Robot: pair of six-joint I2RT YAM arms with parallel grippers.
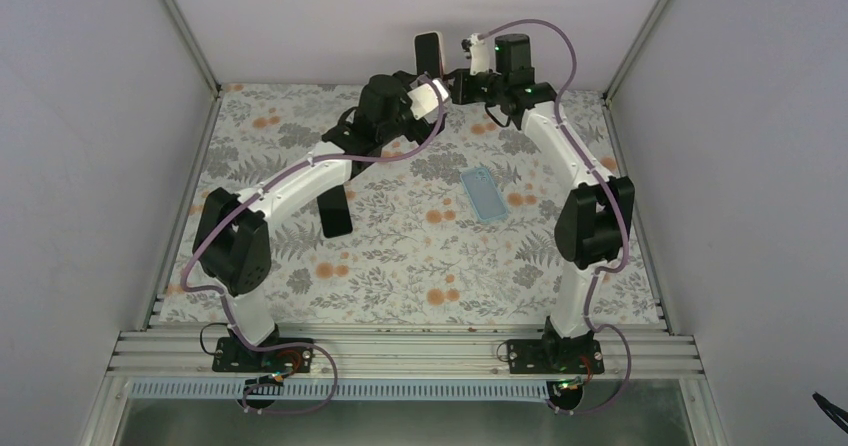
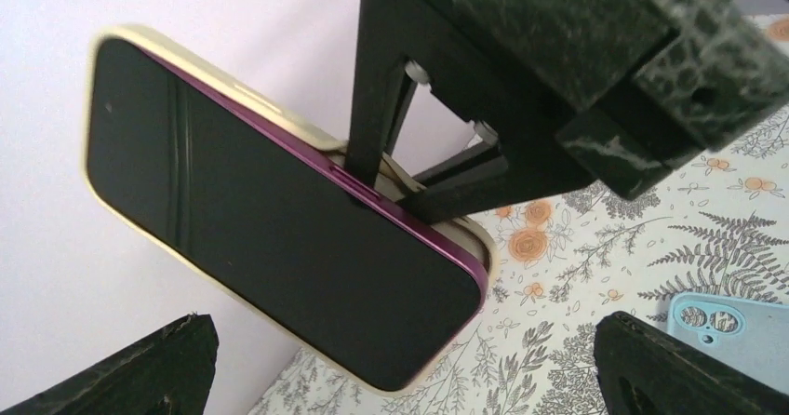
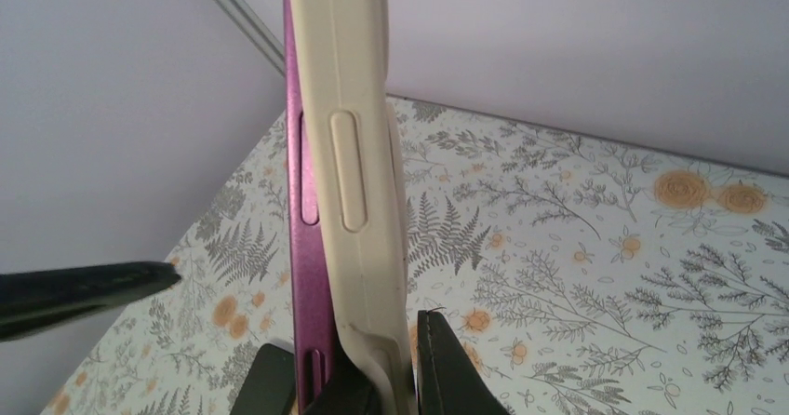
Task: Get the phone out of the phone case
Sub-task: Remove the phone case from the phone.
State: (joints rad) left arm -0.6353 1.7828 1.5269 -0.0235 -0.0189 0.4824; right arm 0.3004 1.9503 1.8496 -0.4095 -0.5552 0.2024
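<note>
At worktop's far edge: right gripper pinches cased phone, long axis upright; left gripper spread, facing its screen.

- phone: glossy black screen, purple-magenta frame
- case round it: plain cream
- second case: pale blue
- tablecloth: white, printed with grey ferns and orange flowers
- walls: plain pale grey
</note>
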